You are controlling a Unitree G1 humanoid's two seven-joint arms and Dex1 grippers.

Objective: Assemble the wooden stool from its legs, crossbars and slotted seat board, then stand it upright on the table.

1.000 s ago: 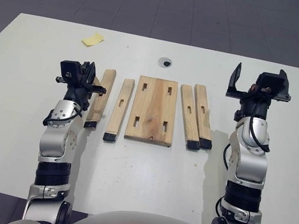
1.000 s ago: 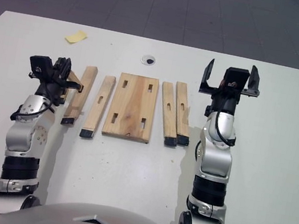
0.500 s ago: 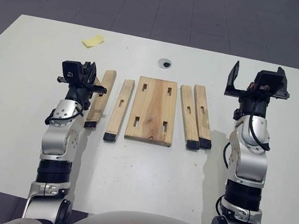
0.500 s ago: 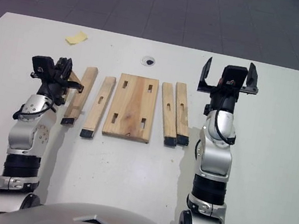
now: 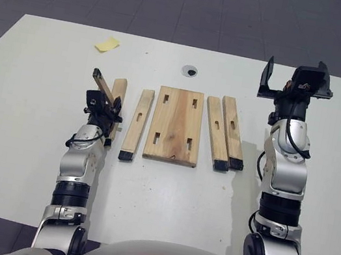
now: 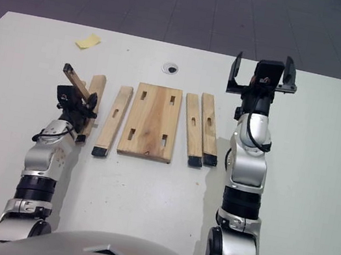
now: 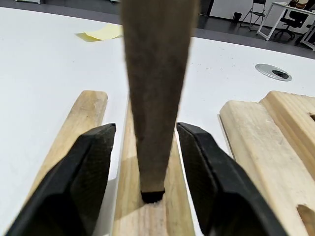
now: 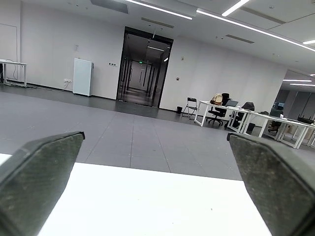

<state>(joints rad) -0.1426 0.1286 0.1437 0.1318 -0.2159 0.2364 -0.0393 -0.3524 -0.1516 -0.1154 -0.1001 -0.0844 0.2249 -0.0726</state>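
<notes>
I'm opening the left pincer around a tilted crossbar [image 5: 101,82]; the right pincer [image 5: 295,73] is hanging open near the far edge of the desk [image 5: 28,109].

Tabletop [image 5: 28,109]: white, smooth, faint sheen.
Seat board [image 5: 175,125]: pale bare wood, matt, grain and darker streaks visible.
Legs [image 5: 136,121]: same pale wood, matt, with black matt end caps.
Crossbar [image 7: 157,73]: darker brown wood, smooth, matt.
Left claw [image 7: 145,147] pads [image 7: 83,182]: black, matt, finely pebbled; rubber or plastic, cannot tell which.
Right claw [image 8: 155,182] pads [image 8: 39,177]: same dark grainy finish.
Note [image 5: 106,44]: yellow paper.
Floor [image 5: 179,3]: grey tiles, dull.
</notes>
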